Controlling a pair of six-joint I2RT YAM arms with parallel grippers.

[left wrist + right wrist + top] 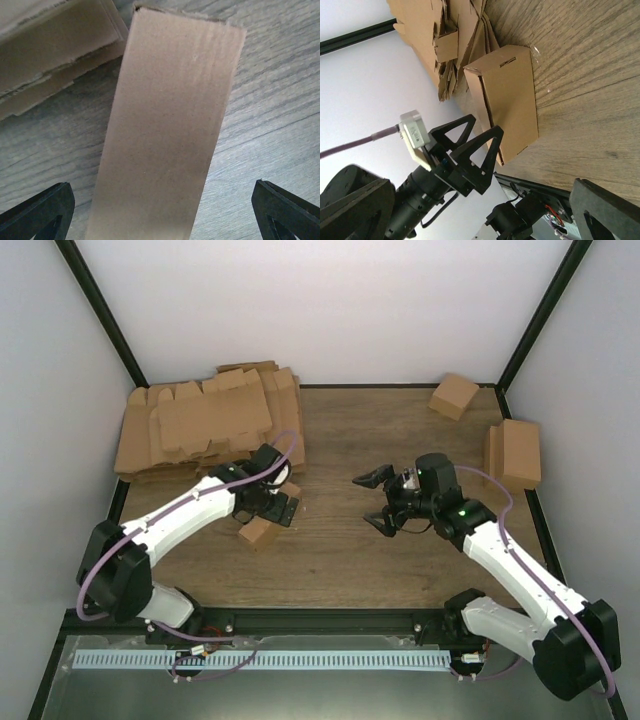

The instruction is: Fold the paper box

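Observation:
The paper box [258, 533] is folded into a closed, long brown carton lying on the wooden table; its plain face [170, 130] runs down the middle of the left wrist view. My left gripper [275, 502] hangs just over it, open, with a fingertip [40, 215] on either side and a gap between each fingertip and the cardboard. In the right wrist view the box [512, 95] lies flat with a slot in its end and the left gripper's fingers [485, 150] above its near end. My right gripper [378, 500] is open and empty at mid-table, facing the box from the right.
A pile of flat brown blanks [205, 425] covers the back left, close behind the box. A small cube-like box [453, 396] sits at the back right corner. Folded boxes [515, 452] stand against the right wall. Black frame rails edge the table.

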